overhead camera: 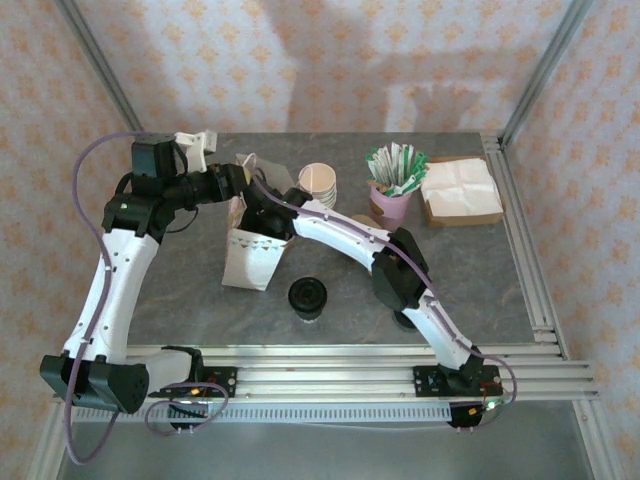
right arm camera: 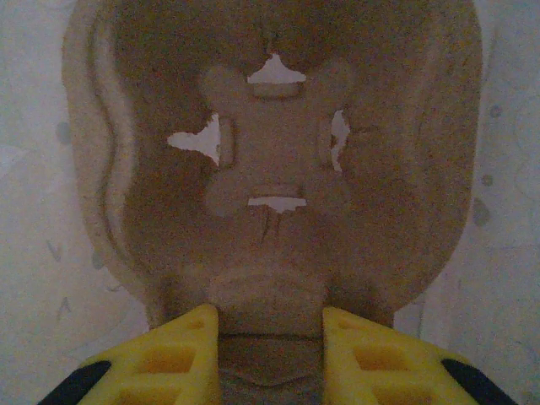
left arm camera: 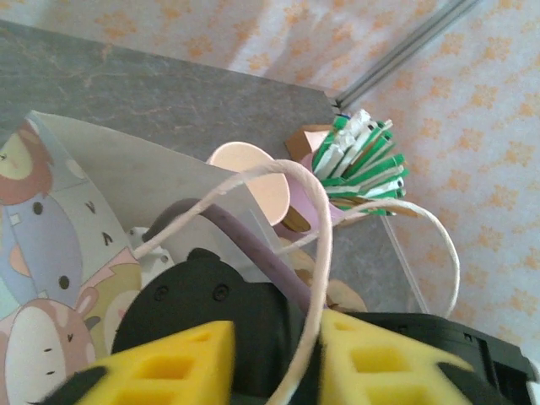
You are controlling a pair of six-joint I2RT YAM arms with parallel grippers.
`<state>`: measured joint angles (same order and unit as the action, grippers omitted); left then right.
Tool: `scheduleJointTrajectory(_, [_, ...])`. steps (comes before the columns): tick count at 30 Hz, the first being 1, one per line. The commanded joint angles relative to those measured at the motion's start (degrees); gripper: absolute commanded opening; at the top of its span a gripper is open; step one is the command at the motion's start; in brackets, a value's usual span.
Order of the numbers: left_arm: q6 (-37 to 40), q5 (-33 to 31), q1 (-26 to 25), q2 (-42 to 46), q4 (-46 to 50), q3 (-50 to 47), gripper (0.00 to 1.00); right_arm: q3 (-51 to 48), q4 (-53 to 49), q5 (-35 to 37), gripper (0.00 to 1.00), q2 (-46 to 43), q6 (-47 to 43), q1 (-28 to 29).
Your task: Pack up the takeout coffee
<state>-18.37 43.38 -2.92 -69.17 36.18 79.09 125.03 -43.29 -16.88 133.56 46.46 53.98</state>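
Black-lid coffee cup (overhead camera: 308, 298) stands on table (overhead camera: 470, 290), just in front of paper bag (overhead camera: 250, 262). Left gripper (left arm camera: 278, 333) narrow round string handle (left arm camera: 316, 219); pinched or not, cannot tell. Right gripper (right arm camera: 270, 321) clamps brown tray (right arm camera: 270, 169) inside bag.

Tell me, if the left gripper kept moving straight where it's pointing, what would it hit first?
Most likely the right arm's black wrist, close ahead of the left gripper, where it reaches into the paper bag. The bag's cord handle runs between the fingers. Depth is unclear.
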Motion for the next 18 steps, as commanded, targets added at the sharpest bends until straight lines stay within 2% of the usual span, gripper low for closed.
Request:
scheduleJointTrajectory(1, [-0.08, -3.84, -0.16, 1.14, -2.43, 1.17, 0.19, 1.72, -1.88, 0.01, 0.28, -1.56, -0.61, 0.27])
scheduleJointTrajectory(5, [0.57, -5.78, -0.16, 1.06, -1.83, 0.98, 0.09, 1.62, -1.80, 0.03, 0.28, -1.72, -0.63, 0.33])
scheduleJointTrajectory(10, [2.48, -10.18, -0.16, 1.84, 0.17, 0.90, 0.07, 1.54, -1.80, 0.01, 0.28, -1.93, -0.69, 0.33])
scheduleJointTrajectory(18, [4.37, -12.98, -0.09, 1.08, 3.24, 0.50, 0.06, 1.59, -1.31, -0.03, 0.28, -2.33, -0.57, 0.33])
